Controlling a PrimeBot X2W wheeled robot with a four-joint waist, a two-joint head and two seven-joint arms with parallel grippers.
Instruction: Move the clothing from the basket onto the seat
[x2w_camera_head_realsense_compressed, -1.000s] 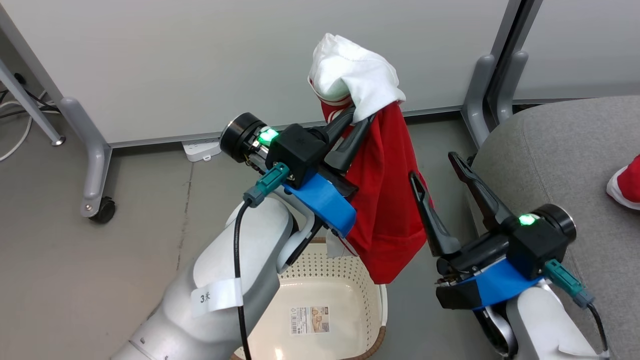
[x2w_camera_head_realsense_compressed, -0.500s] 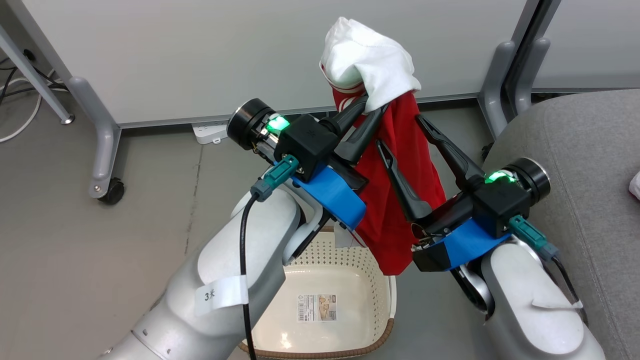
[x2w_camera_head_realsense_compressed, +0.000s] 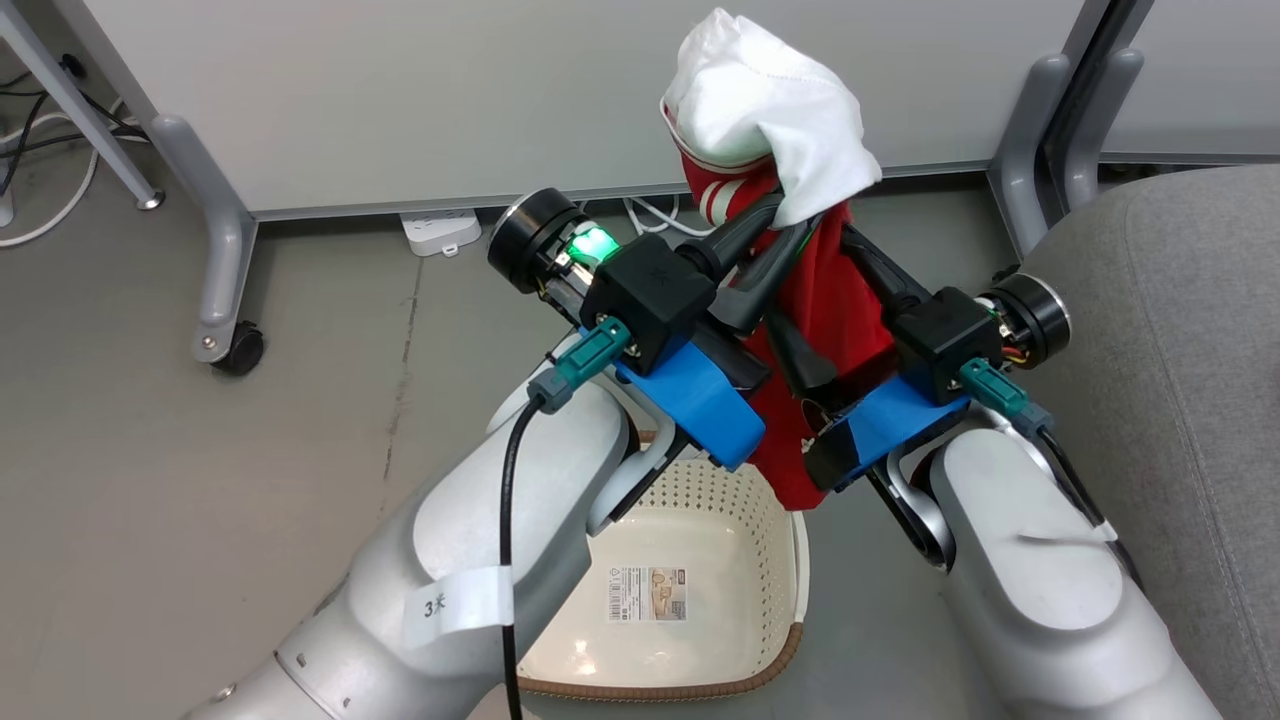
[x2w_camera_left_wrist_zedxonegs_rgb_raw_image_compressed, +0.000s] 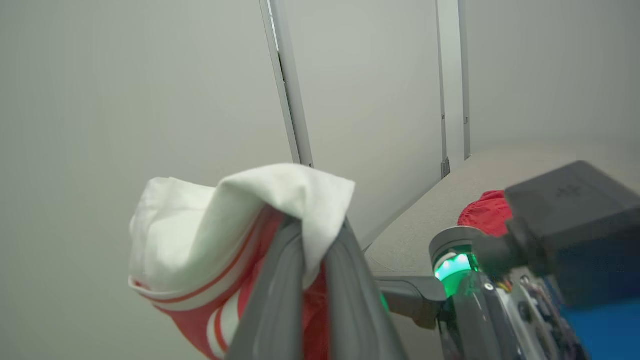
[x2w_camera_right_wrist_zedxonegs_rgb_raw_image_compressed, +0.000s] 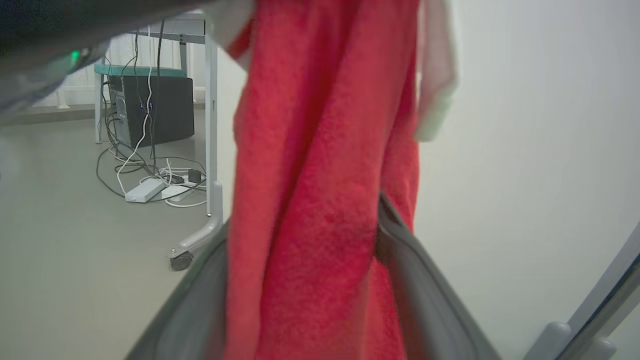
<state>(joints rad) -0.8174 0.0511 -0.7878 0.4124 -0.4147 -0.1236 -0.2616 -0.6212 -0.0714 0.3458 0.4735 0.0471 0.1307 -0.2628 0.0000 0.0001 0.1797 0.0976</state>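
The left gripper (x2w_camera_left_wrist_zedxonegs_rgb_raw_image_compressed: 320, 240) has its fingertips buried under the white fold of the clothing (x2w_camera_head_realsense_compressed: 830, 300). The garment's lower middle disappears behind the blue wrist mounts (x2w_camera_head_realsense_compressed: 700, 400); in the right wrist view it is blurred and runs off top and bottom. The right gripper (x2w_camera_head_realsense_compressed: 815, 295) has one finger partly behind the red cloth. The left forearm (x2w_camera_head_realsense_compressed: 500, 540) covers the near-left corner of the basket (x2w_camera_head_realsense_compressed: 745, 500); its label (x2w_camera_head_realsense_compressed: 648, 594) is too small to read. The seat (x2w_camera_head_realsense_compressed: 1180, 330) is cut by the right edge; a red heap (x2w_camera_left_wrist_zedxonegs_rgb_raw_image_compressed: 482, 217) on it, perhaps another garment, is half hidden.
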